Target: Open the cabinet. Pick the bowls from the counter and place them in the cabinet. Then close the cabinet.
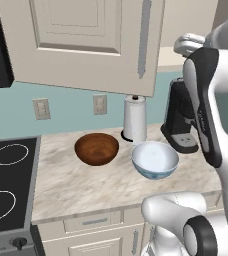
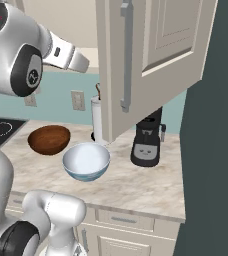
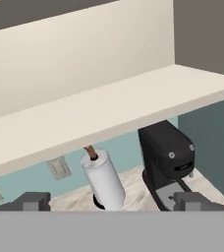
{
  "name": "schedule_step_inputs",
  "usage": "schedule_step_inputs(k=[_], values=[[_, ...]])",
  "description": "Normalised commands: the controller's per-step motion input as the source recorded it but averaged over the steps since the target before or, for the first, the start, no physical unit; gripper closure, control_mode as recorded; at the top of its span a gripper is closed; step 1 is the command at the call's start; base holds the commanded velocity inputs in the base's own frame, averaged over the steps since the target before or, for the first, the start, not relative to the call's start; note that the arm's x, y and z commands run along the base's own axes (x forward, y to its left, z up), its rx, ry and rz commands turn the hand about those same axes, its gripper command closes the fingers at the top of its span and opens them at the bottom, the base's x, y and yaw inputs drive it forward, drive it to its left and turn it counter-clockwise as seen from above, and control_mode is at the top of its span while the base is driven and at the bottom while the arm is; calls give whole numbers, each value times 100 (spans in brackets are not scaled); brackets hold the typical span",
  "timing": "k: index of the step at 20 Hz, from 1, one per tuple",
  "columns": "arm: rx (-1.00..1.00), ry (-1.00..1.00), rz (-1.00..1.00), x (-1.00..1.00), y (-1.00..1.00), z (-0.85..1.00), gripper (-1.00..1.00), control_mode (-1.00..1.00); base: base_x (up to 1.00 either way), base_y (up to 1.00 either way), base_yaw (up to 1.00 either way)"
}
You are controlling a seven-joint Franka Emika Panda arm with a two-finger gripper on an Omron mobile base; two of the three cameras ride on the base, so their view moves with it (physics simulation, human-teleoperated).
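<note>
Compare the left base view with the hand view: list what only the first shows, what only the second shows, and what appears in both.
Only the left base view: the brown bowl and the white bowl side by side on the counter, the stovetop, and an open cabinet door.

Only the hand view: the open gripper.

Both: the cabinet's pale inner shelf, the paper towel roll, the black coffee machine, wall outlets and the counter.
</note>
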Motion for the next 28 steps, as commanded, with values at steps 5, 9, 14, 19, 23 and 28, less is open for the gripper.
schedule_step_inputs(k=[5,9,14,19,23,28], values=[[2,11,0,34,-5,-7,-100,-100,0,0,0],[0,12,0,18,-9,-2,-100,-100,0,0,0],[3,2,0,36,0,-24,-100,-100,0,0,0],[8,-6,0,41,0,-47,-100,-100,0,0,0],[14,-14,3,40,0,-40,-100,-100,0,0,0],[19,-15,12,49,6,-13,-100,-100,0,0,0]])
